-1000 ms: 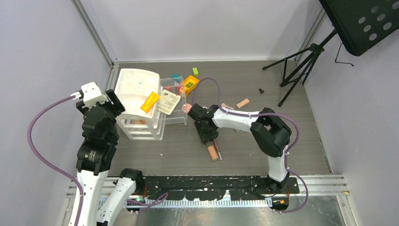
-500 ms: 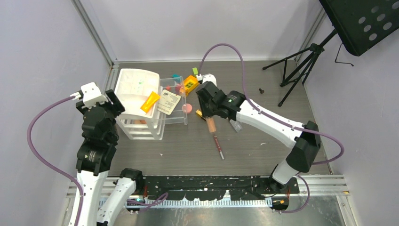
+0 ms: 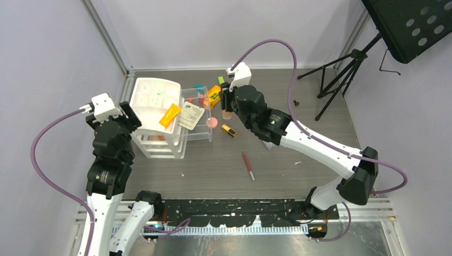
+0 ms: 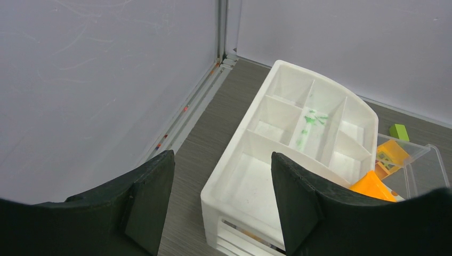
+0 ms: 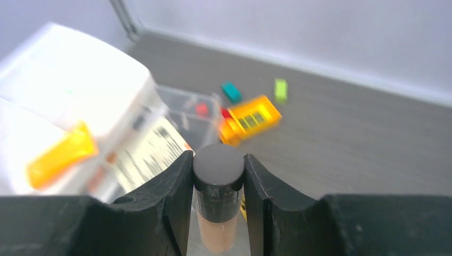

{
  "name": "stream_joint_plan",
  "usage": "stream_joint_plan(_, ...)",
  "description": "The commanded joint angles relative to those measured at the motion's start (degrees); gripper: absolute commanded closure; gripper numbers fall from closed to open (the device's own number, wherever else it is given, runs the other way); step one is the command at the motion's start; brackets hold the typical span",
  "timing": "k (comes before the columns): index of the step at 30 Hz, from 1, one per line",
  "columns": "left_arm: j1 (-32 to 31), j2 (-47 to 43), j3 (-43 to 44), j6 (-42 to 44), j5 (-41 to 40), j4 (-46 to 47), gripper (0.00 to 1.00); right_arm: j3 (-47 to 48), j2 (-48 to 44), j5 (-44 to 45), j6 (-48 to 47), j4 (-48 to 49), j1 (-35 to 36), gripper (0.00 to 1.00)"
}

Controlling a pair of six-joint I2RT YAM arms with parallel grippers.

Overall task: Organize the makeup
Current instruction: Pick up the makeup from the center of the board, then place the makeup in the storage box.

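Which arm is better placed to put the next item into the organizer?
Right. The right hand grips a beige tube close to the white organizer; the left hand hangs open and empty beside it.

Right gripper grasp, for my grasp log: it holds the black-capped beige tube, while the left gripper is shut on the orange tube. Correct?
Wrong on the left: the left wrist view shows the left gripper open and empty, and the orange tube lies on the white organizer. The right gripper does hold the black-capped beige tube.
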Motion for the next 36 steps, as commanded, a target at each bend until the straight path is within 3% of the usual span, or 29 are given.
stream_joint_plan(1, 0.01, -0.26, 0.08, -0.15, -0.45, 2.57, 0.32, 2.5, -0.51, -2.11, -5.28, 22.62, 2.64, 1.0)
stream_joint_plan(8, 0.04, -0.58, 0.34, -0.46, -3.26, 2.31, 0.34, 12.23, 8.22, -11.98, -6.12, 29.2, 5.81, 1.0)
stream_joint_plan(19, 0.09, -3.91, -0.36, -0.37, -15.9, 2.82, 0.33, 26.84, 25.17, -23.19, -4.3, 33.48, 9.51, 1.0)
stream_joint_plan(36, 0.26, -5.77, -1.38, -0.13, -19.01, 4.56, 0.33, 40.17, 43.61, -31.03, -7.34, 41.94, 10.79, 1.0)
